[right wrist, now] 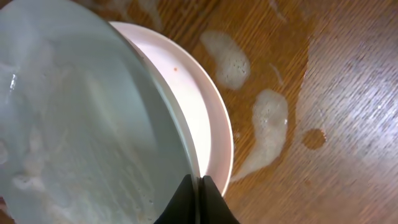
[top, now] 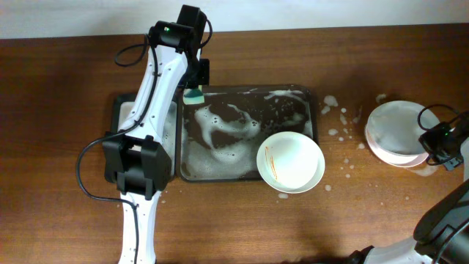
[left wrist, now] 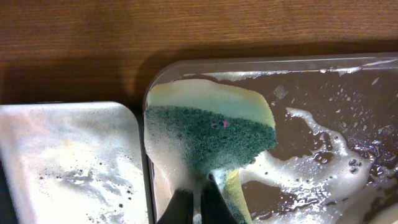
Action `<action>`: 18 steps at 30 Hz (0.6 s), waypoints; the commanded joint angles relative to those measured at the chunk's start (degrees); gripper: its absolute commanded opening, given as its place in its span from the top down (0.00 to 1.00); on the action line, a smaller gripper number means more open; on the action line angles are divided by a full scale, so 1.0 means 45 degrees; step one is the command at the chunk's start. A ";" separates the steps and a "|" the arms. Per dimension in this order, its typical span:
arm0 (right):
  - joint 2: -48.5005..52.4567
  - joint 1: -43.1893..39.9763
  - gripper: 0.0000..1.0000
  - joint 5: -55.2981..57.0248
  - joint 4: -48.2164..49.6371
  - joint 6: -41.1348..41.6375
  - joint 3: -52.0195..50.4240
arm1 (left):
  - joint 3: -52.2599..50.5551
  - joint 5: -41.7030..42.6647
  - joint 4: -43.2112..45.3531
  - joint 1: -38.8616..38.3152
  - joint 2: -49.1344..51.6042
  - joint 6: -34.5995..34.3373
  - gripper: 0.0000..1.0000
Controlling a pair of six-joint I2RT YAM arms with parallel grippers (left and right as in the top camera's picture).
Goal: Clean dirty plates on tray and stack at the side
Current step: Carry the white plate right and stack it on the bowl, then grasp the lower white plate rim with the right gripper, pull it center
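Note:
A dark tray (top: 315, 110) full of soapy water sits mid-table. A white plate (top: 290, 161) with orange streaks lies at its front right corner. My left gripper (top: 193, 89) is shut on a green and yellow sponge (left wrist: 208, 130) over the tray's back left corner (left wrist: 155, 78). My right gripper (right wrist: 198, 193) is shut on the rim of a wet pale plate (right wrist: 87, 124), held over a white plate (right wrist: 208, 124) of the stack (top: 396, 132) on the right side of the table.
A second foamy tray (left wrist: 68, 162) lies left of the dark tray under my left arm. Foam blobs (top: 338, 117) and wet spots (right wrist: 267, 121) dot the wood between tray and plate stack.

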 commanded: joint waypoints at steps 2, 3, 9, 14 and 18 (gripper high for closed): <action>0.0092 0.0053 0.37 0.0078 -0.0019 0.0087 -0.0073 | 0.0243 0.0131 0.0039 -0.0063 0.0010 -0.0165 1.00; 0.0078 0.0053 0.35 -0.0228 -0.0228 0.0083 0.0073 | 0.0243 0.0131 0.0044 -0.0063 0.0010 -0.0165 1.00; -0.1248 0.3002 0.35 -0.3196 -0.3070 -0.1161 0.2001 | 0.0243 0.0131 0.0175 -0.0136 0.0019 -0.0165 1.00; -0.0403 0.7261 0.37 -0.2744 -0.4765 -0.1404 0.1923 | 0.0243 0.0126 0.0262 -0.0204 0.0126 -0.0160 1.00; -0.0238 0.8233 0.43 -0.2715 -0.4595 -0.1491 0.0656 | 0.0243 0.0126 0.0325 -0.0204 0.0126 -0.0160 1.00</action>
